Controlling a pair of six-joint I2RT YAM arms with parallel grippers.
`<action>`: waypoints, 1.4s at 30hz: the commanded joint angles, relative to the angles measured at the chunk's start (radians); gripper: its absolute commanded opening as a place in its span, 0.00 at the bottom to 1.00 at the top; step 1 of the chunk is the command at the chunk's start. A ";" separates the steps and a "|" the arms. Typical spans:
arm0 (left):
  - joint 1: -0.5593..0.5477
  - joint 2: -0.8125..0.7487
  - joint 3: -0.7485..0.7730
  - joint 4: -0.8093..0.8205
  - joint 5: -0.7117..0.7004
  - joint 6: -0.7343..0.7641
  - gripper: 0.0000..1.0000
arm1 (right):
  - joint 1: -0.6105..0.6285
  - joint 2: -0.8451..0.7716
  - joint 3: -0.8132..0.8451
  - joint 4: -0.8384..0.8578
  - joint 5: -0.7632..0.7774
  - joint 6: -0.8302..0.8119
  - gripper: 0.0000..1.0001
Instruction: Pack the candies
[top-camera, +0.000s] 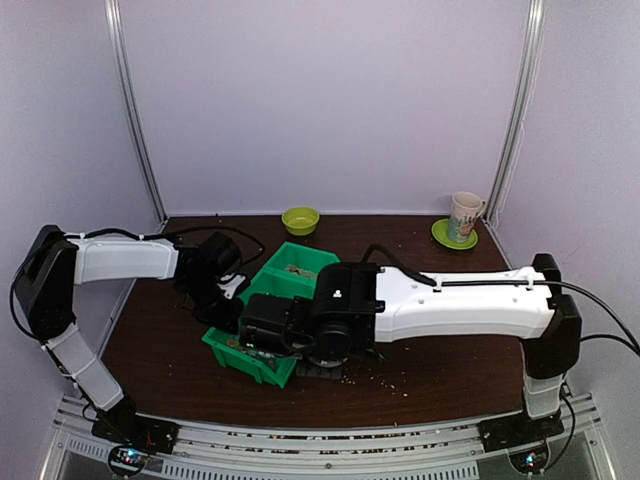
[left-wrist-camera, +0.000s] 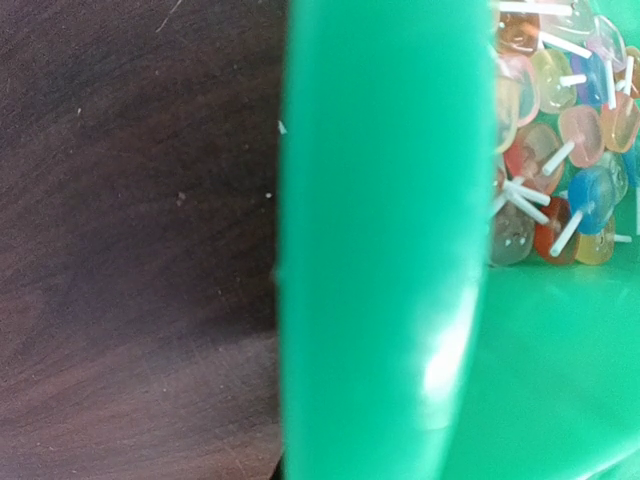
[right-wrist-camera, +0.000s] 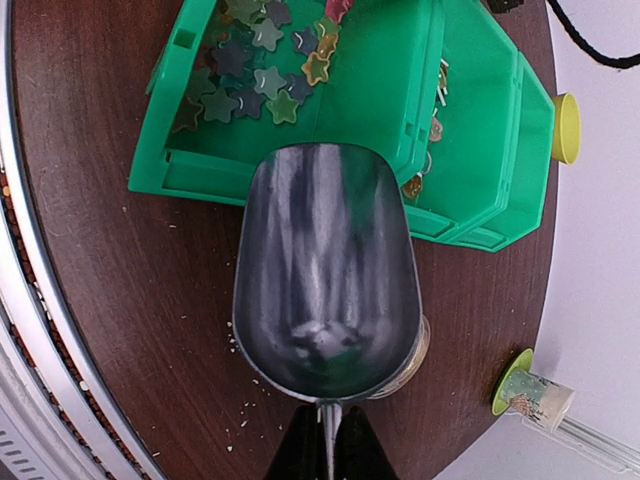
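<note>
Star-shaped candies (right-wrist-camera: 262, 62) in green, gold and red lie in the near green bin (right-wrist-camera: 160, 110). More candies (left-wrist-camera: 560, 150), bright ones on white sticks, lie in the middle green bin (left-wrist-camera: 380, 250). My left gripper (top-camera: 228, 298) is shut at this bin's left wall, and the wall hides its fingers in the left wrist view. By its thin handle, my right gripper (right-wrist-camera: 327, 425) holds a metal scoop (right-wrist-camera: 322, 270), shut on it. The scoop is empty, with its mouth at the near bin's wall. Under the scoop shows the rim of a clear jar (right-wrist-camera: 418, 352).
A yellow-green bowl (top-camera: 300, 219) stands at the back, beyond the bins. At the back right, a cup sits on a green saucer (top-camera: 454, 237). Pale crumbs (right-wrist-camera: 245, 400) are scattered on the dark wooden table (right-wrist-camera: 120, 300) near the scoop. My right arm (top-camera: 460, 300) stretches across the table.
</note>
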 joint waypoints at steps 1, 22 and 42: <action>-0.010 -0.077 0.064 0.102 0.016 0.022 0.00 | 0.003 0.056 0.059 -0.038 0.029 -0.017 0.00; -0.035 -0.100 0.065 0.126 0.024 0.033 0.00 | -0.002 0.296 0.290 -0.013 0.064 -0.107 0.00; -0.041 -0.132 0.056 0.158 0.071 0.040 0.00 | -0.014 0.316 0.173 0.235 -0.281 -0.265 0.00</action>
